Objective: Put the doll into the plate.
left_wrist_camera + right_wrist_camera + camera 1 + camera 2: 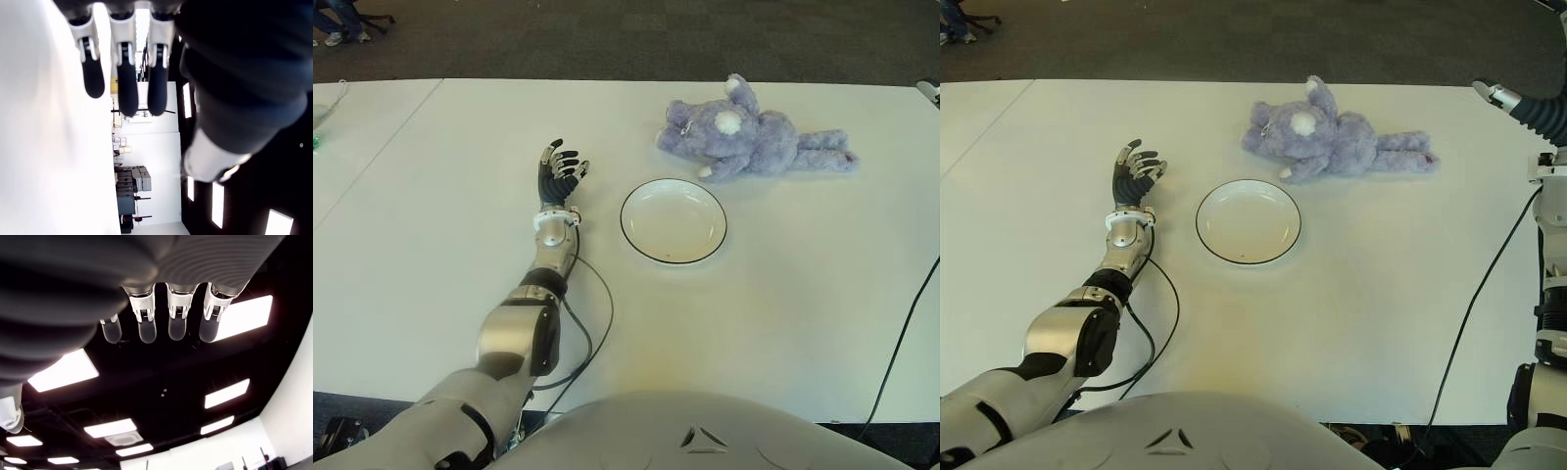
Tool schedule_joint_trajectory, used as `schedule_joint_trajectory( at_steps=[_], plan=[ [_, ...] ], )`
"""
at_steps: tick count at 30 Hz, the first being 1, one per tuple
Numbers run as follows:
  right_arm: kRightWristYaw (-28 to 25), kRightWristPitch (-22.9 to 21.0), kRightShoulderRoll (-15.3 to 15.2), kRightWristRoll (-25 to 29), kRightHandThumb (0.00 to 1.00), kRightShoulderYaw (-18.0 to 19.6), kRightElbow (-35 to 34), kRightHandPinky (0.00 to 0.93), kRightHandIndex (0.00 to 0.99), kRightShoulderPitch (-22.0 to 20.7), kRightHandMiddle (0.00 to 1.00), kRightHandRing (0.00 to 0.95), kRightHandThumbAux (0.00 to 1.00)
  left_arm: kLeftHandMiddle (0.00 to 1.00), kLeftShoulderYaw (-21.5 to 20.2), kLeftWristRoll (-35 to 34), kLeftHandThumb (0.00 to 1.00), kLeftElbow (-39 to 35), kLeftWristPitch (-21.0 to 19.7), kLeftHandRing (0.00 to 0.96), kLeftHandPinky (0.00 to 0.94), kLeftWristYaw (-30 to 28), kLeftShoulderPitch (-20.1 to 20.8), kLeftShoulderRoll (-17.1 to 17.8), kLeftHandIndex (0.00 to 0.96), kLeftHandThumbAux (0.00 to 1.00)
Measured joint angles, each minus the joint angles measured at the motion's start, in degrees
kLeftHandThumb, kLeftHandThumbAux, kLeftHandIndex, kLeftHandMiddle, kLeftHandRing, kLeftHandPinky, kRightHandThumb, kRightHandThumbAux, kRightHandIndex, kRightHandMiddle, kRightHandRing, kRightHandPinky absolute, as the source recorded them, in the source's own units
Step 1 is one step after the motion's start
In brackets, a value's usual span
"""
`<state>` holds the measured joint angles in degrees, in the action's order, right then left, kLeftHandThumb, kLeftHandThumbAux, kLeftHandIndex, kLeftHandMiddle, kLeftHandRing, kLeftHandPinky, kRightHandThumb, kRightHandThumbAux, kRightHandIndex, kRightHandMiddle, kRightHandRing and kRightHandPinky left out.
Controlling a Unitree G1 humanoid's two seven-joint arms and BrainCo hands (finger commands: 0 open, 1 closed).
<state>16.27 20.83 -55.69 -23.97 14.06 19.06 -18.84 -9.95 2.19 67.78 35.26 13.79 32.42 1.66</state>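
Two hands open and empty, doll not yet in the plate.
Eye views: doll (754,139) lies just beyond plate (674,220); left hand (560,172) hovers beside plate's left; no writing. Wrist views: left fingers (120,73) extended; right hand (166,323) spread, ceiling-facing; better reach around the torso.

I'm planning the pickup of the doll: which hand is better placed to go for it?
Probably the right. The doll lies beyond the plate, toward the robot's right. The left hand shows left of the plate, open and holding nothing. The right hand, open too, is raised off the table at the right edge.
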Motion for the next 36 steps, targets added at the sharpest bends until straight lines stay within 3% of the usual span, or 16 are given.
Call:
schedule_joint_trajectory(
  at_steps=[6, 18, 31, 36],
  plan=[
    [-1.7, -2.1, 0.1, -1.6, 0.155, -2.9, 3.2, 0.038, 0.032, -4.8, 0.0, 0.0, 0.406, 0.354, -0.1, 0.0, 0.191, 0.0, 0.0, 0.354, 0.312, 0.0, 0.0, 0.0, 0.194, 0.89],
    [-3.5, -0.2, 1.5, -5.0, 0.157, -12.7, 23.5, 0.009, 0.018, -19.9, 0.0, 0.0, 0.433, 0.343, 0.0, 0.0, 0.174, 0.0, 0.0, 0.351, 0.319, 0.0, 0.1, -0.1, 0.187, 0.888],
    [-1.3, 1.6, 6.6, -9.7, 0.09, -22.2, 39.9, 0.0, 0.001, -31.1, 0.0, 0.0, 0.397, 0.343, -0.1, 0.0, 0.195, 0.0, 0.0, 0.349, 0.314, 0.0, 0.1, -0.1, 0.191, 0.884],
    [0.2, 1.8, 9.7, -11.0, 0.091, -25.3, 43.4, 0.0, 0.0, -33.1, 0.0, 0.0, 0.451, 0.348, 0.0, 0.0, 0.195, 0.0, 0.0, 0.349, 0.289, 0.0, 0.1, -0.1, 0.186, 0.889]
  ],
)
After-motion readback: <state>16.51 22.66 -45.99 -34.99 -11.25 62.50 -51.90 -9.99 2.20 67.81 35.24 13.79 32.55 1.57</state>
